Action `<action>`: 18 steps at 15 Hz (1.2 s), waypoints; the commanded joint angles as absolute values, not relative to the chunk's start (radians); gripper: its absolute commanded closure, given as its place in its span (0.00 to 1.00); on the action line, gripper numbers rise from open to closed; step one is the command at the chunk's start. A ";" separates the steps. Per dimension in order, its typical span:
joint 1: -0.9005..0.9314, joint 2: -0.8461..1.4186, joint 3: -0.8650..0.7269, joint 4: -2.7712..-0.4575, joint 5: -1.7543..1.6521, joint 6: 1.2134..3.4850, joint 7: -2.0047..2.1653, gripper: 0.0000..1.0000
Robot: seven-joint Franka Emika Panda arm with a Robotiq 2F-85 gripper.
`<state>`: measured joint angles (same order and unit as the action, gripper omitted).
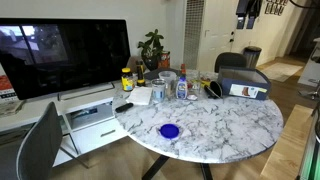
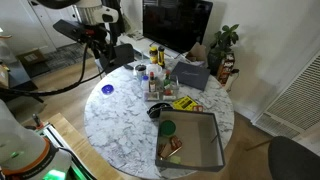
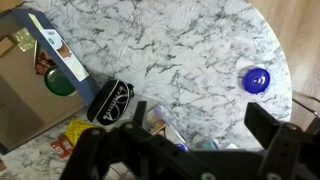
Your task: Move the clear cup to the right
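The clear cup [image 1: 161, 89] is a small frosted tumbler. It stands upright in a cluster of bottles at the back of the round marble table [image 1: 230, 125], next to a clear bottle with a blue label [image 1: 183, 86]. It also shows in an exterior view [image 2: 158, 88] and in the wrist view [image 3: 160, 120], partly hidden by the gripper body. My gripper [image 3: 200, 122] is open and empty, high above the table and apart from the cup. It shows in both exterior views [image 1: 247, 12] [image 2: 102, 47].
A flat blue lid [image 1: 169, 130] lies alone near the table's front edge [image 3: 256, 79]. A grey tray [image 2: 200, 140], a green round thing [image 2: 167, 127], a black object [image 3: 110, 100] and a yellow packet [image 2: 190, 72] occupy one side. A monitor [image 1: 65, 55] and a plant [image 1: 152, 45] stand behind.
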<state>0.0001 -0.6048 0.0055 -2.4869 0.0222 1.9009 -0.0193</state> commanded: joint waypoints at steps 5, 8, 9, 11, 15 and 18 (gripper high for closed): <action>0.003 -0.604 0.003 -2.485 0.020 1.898 -0.018 0.00; 0.003 -0.604 0.003 -2.485 0.020 1.898 -0.018 0.00; 0.003 -0.604 0.003 -2.485 0.020 1.898 -0.018 0.00; 0.003 -0.604 0.003 -2.485 0.020 1.898 -0.018 0.00; 0.054 -0.426 0.023 -2.332 0.021 1.916 -0.100 0.00; 0.078 -0.249 0.042 -2.167 0.030 1.950 -0.122 0.00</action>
<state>0.0537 -0.4454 0.0347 -2.3344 0.0223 1.9398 -0.0921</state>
